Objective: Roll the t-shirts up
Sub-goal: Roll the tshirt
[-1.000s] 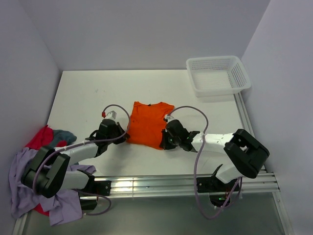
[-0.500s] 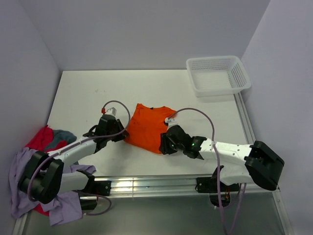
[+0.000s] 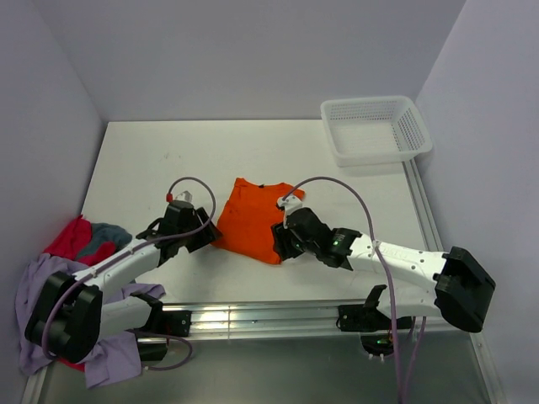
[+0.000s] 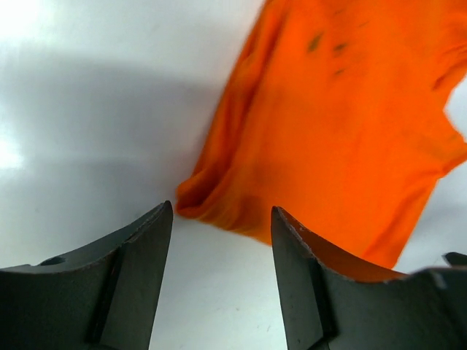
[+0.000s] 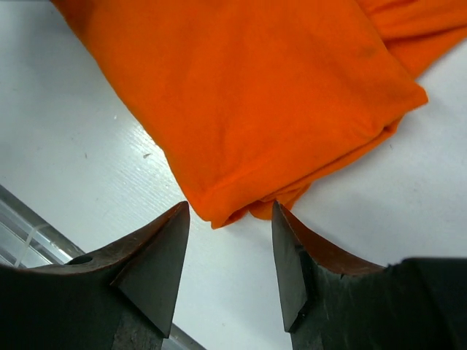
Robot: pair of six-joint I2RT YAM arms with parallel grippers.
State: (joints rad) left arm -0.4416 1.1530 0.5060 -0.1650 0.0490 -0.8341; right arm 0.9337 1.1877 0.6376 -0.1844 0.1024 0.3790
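**Top external: both arms at the near edge of the orange shirt**

Top external view first, folks: the orange t-shirt [image 3: 253, 219] lies mid-counter, folded into a compact, roughly square block with its collar end pointing away from the arms. The white counter [image 3: 152, 160] shows bare all around it.

The left gripper [image 3: 205, 234] is down low at the shirt's near left corner. The right gripper [image 3: 277, 247] is at the near right corner. One arm on each flank, both reaching in from the near side!

Over to the left wrist camera: jaws parted, a moderate gap, nothing between them. The shirt's folded corner sits just ahead of the tips, and the right-hand finger overlaps the orange cloth in that view. Whether it touches the fabric, I can't tell.

Right wrist camera now: jaws apart here too, gripping nothing. The near corner of the fold, with its layered hem showing, pokes right at the gap between the two tips.

Off to the side, the other shirts are heaped at the near left corner by the left arm's base: a lavender t-shirt [image 3: 38, 286] sprawled widest, a red t-shirt [image 3: 72, 236] and a grey-teal t-shirt [image 3: 109, 233] bunched behind it. Well apart from the orange one, all three.

At the far right corner stands a white mesh basket [image 3: 370, 156].
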